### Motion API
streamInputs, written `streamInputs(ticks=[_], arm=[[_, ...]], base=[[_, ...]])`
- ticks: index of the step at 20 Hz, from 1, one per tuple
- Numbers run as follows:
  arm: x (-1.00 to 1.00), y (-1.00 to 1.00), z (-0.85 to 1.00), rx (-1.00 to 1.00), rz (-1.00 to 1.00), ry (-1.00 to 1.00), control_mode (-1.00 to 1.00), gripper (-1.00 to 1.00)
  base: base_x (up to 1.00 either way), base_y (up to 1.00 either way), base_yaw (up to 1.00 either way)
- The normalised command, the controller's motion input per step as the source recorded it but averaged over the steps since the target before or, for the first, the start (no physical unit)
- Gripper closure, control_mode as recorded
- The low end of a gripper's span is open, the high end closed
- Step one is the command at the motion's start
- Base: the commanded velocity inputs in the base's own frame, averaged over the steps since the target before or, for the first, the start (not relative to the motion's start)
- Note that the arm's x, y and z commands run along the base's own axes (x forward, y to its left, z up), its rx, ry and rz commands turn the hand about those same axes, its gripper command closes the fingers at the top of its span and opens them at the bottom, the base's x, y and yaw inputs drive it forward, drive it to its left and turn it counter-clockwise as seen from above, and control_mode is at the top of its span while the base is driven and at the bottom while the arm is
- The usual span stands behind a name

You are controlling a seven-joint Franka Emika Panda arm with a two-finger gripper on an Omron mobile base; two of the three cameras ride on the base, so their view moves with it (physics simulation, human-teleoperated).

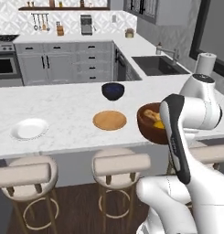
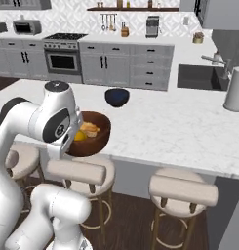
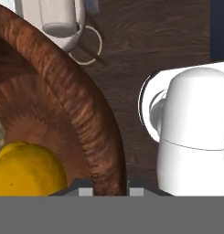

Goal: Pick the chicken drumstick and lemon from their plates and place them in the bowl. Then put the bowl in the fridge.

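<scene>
I have the gripper (image 3: 105, 185) pinched closed on the rim of the bowl (image 2: 94, 139), one finger inside the wall and one outside, because a rim grip is the practical hold on a deep round vessel. The bowl sits at the near counter edge above the stools and appears lifted, though I cannot confirm clearance. The lemon (image 3: 26, 169) and chicken drumstick (image 2: 90, 129) lie inside it, so both plates stand bare: the wooden plate (image 1: 109, 120) centre, the white plate (image 1: 29, 129) far left. The hand view shows the rim grip; the base views show the counter layout and the navy bowl (image 1: 113, 90). The fridge remains the destination.
</scene>
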Motion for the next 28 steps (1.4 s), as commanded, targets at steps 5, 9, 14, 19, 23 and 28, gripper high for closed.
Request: streamInputs(ticks=[5,9,14,19,23,28], arm=[[0.0,0.0,0.0,0.0,0.0,0.0,1.0,1.0],[0.0,0.0,0.0,0.0,0.0,0.0,1.0,1.0],[0.0,0.0,0.0,0.0,0.0,0.0,1.0,1.0],[0.0,0.0,0.0,0.0,0.0,0.0,1.0,1.0],[0.0,0.0,0.0,0.0,0.0,0.0,1.0,1.0],[0.0,0.0,0.0,0.0,0.0,0.0,1.0,1.0]], base=[[-0.25,1.0,0.35],[0.0,1.0,0.34],[0.0,1.0,0.25],[0.0,1.0,0.15],[0.0,1.0,0.12],[0.0,1.0,0.06]])
